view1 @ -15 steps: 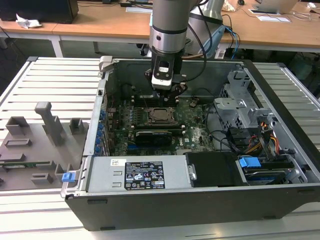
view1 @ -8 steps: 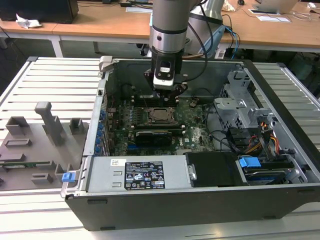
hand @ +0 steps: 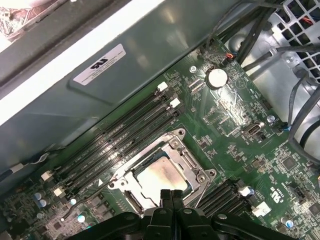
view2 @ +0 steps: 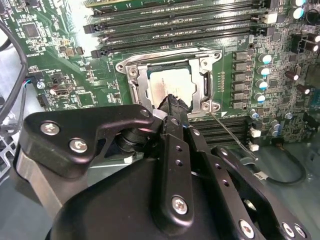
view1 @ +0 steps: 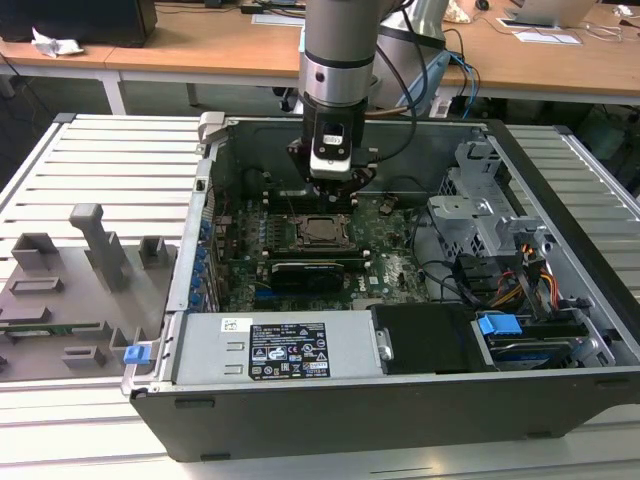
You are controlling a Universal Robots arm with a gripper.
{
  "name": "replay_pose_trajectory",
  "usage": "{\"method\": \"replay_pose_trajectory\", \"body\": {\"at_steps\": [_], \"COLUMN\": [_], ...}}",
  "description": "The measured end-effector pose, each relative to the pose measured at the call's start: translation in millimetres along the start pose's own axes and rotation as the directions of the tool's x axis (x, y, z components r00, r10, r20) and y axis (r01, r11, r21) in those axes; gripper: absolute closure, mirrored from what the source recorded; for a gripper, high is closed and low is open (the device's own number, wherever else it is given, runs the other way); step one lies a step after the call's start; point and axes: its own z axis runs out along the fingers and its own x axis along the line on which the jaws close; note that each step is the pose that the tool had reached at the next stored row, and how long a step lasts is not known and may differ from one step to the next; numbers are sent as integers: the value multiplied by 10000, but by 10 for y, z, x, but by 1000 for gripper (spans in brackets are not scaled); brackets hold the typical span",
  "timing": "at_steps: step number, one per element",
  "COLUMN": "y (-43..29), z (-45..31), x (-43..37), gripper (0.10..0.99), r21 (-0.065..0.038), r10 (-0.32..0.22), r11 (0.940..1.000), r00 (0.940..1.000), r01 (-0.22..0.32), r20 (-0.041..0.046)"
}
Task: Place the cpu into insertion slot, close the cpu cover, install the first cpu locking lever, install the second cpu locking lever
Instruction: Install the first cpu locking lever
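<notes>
Gripper closed, fingertips together, holding nothing, over an edge of the one cpu cover. One cpu seated inside that flat frame. One lever rod angles free; memory slots crowd two opposite sides.

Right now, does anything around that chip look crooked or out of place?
Nothing looks spilled or broken. One thin wire lever juts diagonally away from the corner of the metal frame, instead of lying along its edge. The chip sits square inside the frame.
</notes>
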Motion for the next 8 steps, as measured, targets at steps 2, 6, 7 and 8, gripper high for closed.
{"method": "replay_pose_trajectory", "body": {"at_steps": [2, 6, 7, 8], "y": [0, 0, 0, 0], "z": [0, 0, 0, 0], "x": [0, 0, 0, 0], "gripper": [980, 980, 980, 980], "r21": [-2, -6, -7, -7], "r10": [-161, -419, -462, -525], "r11": [9999, 9991, 9989, 9986], "r00": [9999, 9991, 9989, 9986], "r01": [161, 419, 462, 525], "r20": [-3, -7, -7, -8]}}
